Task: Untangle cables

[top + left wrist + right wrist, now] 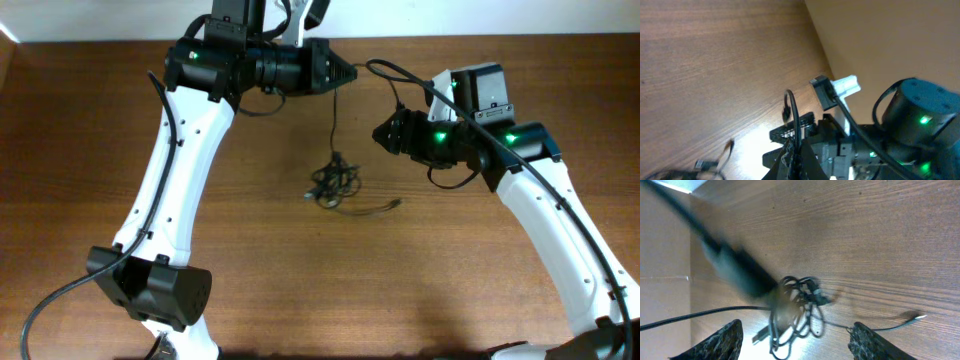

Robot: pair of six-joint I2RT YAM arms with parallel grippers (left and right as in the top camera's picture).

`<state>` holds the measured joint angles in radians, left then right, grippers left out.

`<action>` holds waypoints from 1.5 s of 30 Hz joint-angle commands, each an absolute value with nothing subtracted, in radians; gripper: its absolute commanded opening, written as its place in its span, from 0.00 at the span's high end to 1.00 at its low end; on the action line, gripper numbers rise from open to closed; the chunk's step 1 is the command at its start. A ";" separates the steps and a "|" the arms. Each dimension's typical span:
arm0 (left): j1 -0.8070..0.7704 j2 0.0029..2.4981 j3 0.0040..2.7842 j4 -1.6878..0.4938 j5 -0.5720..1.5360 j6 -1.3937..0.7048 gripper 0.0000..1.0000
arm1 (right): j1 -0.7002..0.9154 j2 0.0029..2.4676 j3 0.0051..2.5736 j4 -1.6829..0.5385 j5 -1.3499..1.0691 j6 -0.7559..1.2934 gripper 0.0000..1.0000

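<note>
ok so overhead cam: the cables (333, 182) are a small knotted clump hanging above the wood table (480, 290), roughly mid-table btw the two arms. One strand (334, 120) runs straight up from the clump to the left gripper (347, 73), which is pinched tight on it, tips fully together w/ the cord caught in them. Left wrist cam shows that cord (794, 117) looping up out of the closed tips at the bottom edge, w/ the right arm (920, 110) and its green light behind.

Another loose end trails off right of the clump, up in the air, ending in a small plug (396, 204).

Right gripper (382, 133) sits up and to the right of the clump, not touching it afaict. On its wrist cam the fingers (715, 342) are spread wide, nothing held, and the cables (797, 305) show btw them in frame. The raised strand is just a blurry dark streak there.
</note>
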<state>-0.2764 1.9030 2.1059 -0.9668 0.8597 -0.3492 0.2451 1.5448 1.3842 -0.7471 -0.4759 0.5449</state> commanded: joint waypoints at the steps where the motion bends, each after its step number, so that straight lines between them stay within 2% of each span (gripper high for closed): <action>1: -0.266 1.877 2.126 -0.844 0.864 -0.675 1.00 | 0.255 1.590 1.401 -0.735 -0.487 0.471 0.32; 3: -0.260 1.877 2.126 -0.785 0.863 -0.790 1.00 | 0.255 1.619 1.401 -0.733 -0.486 0.467 0.33; 8: -0.259 1.877 2.126 -0.751 0.844 -0.800 1.00 | 0.271 1.735 1.401 -0.701 -0.513 0.495 0.42; 13: -0.259 1.877 2.126 -0.752 0.844 -0.795 1.00 | 0.343 1.771 1.401 -0.691 -0.549 0.554 0.43; 15: -0.259 1.877 2.126 -0.752 0.844 -0.795 1.00 | 0.365 1.776 1.401 -0.695 -0.545 0.586 0.57; 18: -0.259 1.877 2.126 -0.752 0.845 -0.796 1.00 | 0.386 1.799 1.399 -0.698 -0.510 0.638 0.64; 20: -0.259 1.877 2.126 -0.752 0.845 -0.796 1.00 | 0.393 1.838 1.399 -0.694 -0.493 0.667 0.74; 21: -0.259 1.877 2.126 -0.752 0.845 -0.795 1.00 | 0.392 1.853 1.399 -0.695 -0.480 0.667 0.88; 22: -0.259 1.877 2.126 -0.753 0.844 -0.781 1.00 | 0.392 1.854 1.399 -0.704 -0.465 0.666 0.96; 26: -0.229 1.877 2.126 -0.857 0.765 -0.451 1.00 | 0.392 1.795 1.399 -0.761 -0.382 0.579 0.96; 29: -0.160 1.877 2.126 -1.063 0.513 -0.308 1.00 | 0.390 1.666 1.400 -0.869 -0.203 0.554 0.96; 31: -0.130 1.877 2.126 -1.187 0.331 -0.277 1.00 | 0.377 1.586 1.400 -0.920 -0.182 0.554 0.96; 33: -0.130 1.890 2.125 -1.314 0.041 -0.267 1.00 | 0.282 1.517 1.400 -1.002 -0.171 0.540 0.96; 34: -0.130 1.902 2.121 -1.353 -0.036 -0.267 1.00 | 0.232 1.497 1.400 -1.024 -0.173 0.518 0.96; 37: -0.130 1.927 2.070 -1.370 -0.111 -0.266 1.00 | 0.130 1.468 1.406 -1.086 -0.197 0.477 0.96; 41: -0.130 2.010 2.024 -1.399 -0.109 -0.247 1.00 | 0.045 1.465 1.407 -1.153 -0.202 0.433 0.96; 45: -0.130 2.031 2.024 -1.425 -0.111 -0.206 1.00 | 0.044 1.466 1.406 -1.183 -0.129 0.397 0.96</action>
<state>-0.1349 2.0254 2.0266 -1.4113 -0.0868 -0.2527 0.0517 1.4857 1.3895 -1.1717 -0.2100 0.4183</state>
